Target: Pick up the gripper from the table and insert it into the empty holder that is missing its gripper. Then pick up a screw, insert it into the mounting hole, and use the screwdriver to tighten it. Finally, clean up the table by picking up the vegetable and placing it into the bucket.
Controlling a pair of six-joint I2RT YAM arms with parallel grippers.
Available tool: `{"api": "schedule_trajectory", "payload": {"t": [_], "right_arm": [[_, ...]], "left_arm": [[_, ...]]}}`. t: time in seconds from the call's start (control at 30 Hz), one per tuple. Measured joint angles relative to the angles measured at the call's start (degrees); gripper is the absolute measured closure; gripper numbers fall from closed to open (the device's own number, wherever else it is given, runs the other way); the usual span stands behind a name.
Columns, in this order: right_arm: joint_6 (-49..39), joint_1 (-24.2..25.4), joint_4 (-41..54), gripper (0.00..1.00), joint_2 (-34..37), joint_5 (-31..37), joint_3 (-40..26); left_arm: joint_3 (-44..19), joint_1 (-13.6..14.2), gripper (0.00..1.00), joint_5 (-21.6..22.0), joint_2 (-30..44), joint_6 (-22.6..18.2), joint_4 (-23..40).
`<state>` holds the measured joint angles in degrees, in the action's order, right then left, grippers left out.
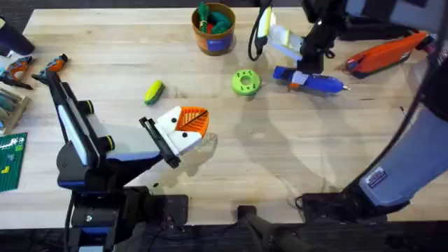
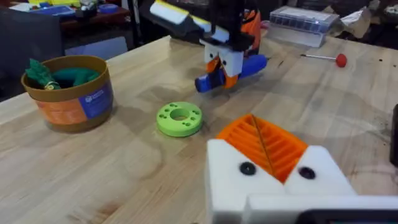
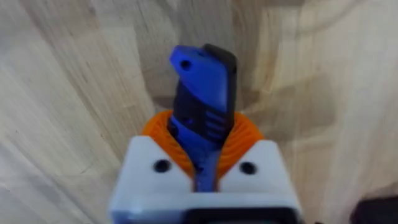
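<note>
**A:** Where is the screwdriver (image 1: pixel 311 82) relative to the green disc (image 1: pixel 246 82)?

**B:** It lies on the tabletop (image 1: pixel 280 154) just beside the green disc, on the side away from the vegetable (image 1: pixel 153 92). The right gripper (image 1: pixel 299 78) is down over its blunt end. In the right wrist view the blue body of the screwdriver (image 3: pixel 202 112) sits between the two orange ribbed pads (image 3: pixel 245 138), so the jaws are closed on it.

**A:** And the left one?

**B:** The left gripper (image 1: pixel 187 126) is held up above the tabletop, on the near side of the green disc and between it and the left arm's base. The left wrist view shows its white blocks with the orange pad (image 2: pixel 264 146) pressed together, nothing between them, so the jaws are closed and empty.

**A:** The vegetable?

**B:** Yellow-green, lying alone on the tabletop, well apart from the green disc on the side opposite the screwdriver.

**A:** The bucket (image 1: pixel 213 29)?

**B:** Upright beyond the green disc, toward the far edge, with green and orange items inside. In the left wrist view the bucket (image 2: pixel 71 93) shows its blue label, the green disc (image 2: pixel 179 118) lies near it, and the right gripper (image 2: pixel 225 62) stands over the screwdriver (image 2: pixel 233 71) behind.
</note>
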<state>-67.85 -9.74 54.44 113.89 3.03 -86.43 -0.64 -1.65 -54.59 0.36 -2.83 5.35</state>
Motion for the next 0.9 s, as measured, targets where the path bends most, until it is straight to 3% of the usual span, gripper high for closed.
{"api": "schedule_trajectory", "payload": {"t": [0.1,0.2,0.23,0.33,0.4,0.43,0.7,0.9], "right_arm": [[-0.46,0.0,-0.05,0.566,1.64,0.56,0.02],[-0.26,0.0,-0.19,0.122,1.68,0.83,0.02],[0.17,0.0,-0.12,0.046,1.56,0.87,0.02],[4.31,-0.05,0.51,0.018,0.47,1.07,0.02],[7.95,-0.13,0.81,0.018,-1.21,1.25,0.02],[10.12,-0.19,1.03,0.018,-2.41,1.26,0.02],[31.5,-0.24,2.79,0.017,-15.82,1.25,0.02],[51.96,-0.24,6.93,0.017,-24.36,1.25,0.02]], "left_arm": [[0.0,0.0,0.996,0.0,0.0,0.0,0.01],[0.0,0.0,0.995,0.06,0.0,-0.02,-0.01],[0.0,0.0,0.899,0.16,0.0,-0.39,-0.03],[0.0,0.0,0.398,0.2,0.0,-0.37,-0.01],[0.0,0.0,0.114,0.22,0.0,-0.36,-0.01],[0.0,0.0,0.042,0.22,0.0,-0.25,-0.01],[0.07,0.0,0.015,1.99,0.0,0.14,-0.99],[-0.52,0.0,0.017,9.51,0.11,1.66,-0.93]]}}
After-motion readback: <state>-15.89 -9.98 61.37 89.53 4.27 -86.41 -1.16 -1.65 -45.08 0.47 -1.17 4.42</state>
